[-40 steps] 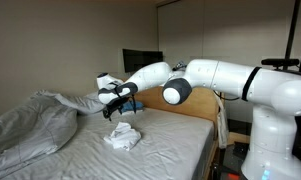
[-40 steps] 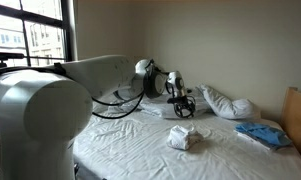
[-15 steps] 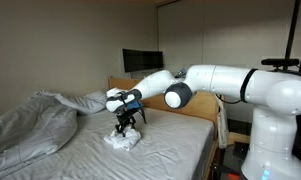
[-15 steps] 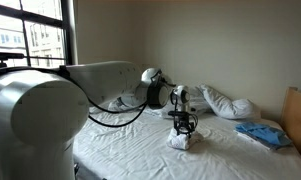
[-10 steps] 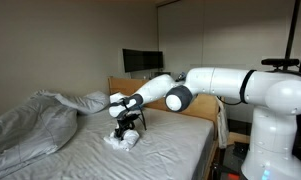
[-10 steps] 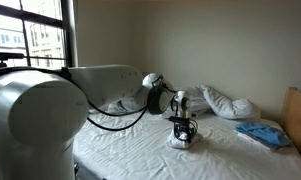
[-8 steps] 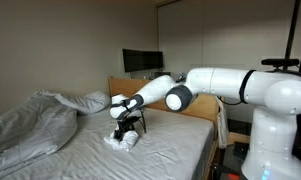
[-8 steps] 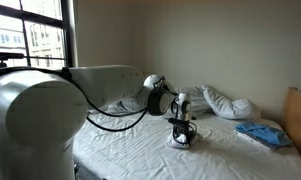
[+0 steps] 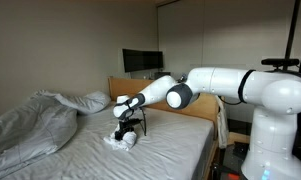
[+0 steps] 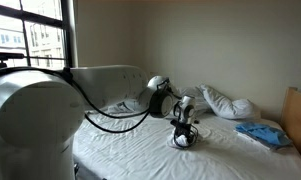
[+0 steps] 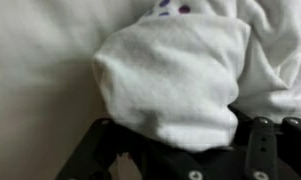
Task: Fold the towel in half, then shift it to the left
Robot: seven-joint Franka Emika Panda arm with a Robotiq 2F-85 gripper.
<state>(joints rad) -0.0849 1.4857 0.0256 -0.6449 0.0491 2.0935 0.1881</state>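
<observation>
A crumpled white towel point(image 9: 118, 141) lies in a small heap on the white bed sheet point(image 9: 160, 150); it also shows in an exterior view point(image 10: 180, 142). My gripper point(image 9: 126, 128) points straight down onto the heap and touches its top, also seen in an exterior view point(image 10: 183, 129). In the wrist view the towel point(image 11: 175, 75) bulges between the two black fingers of my gripper point(image 11: 180, 150). The fingers stand wide apart on either side of it, so the gripper looks open around the cloth.
A rumpled grey duvet point(image 9: 30, 122) and a pillow point(image 9: 90, 102) lie at one end of the bed. White pillows point(image 10: 225, 103) and a blue cloth point(image 10: 260, 133) lie near the wooden headboard point(image 10: 298, 110). A dark screen point(image 9: 140, 62) stands behind the bed.
My gripper has come down from above the bed onto the towel heap and moved a little along the bed; the heap is pressed slightly under it.
</observation>
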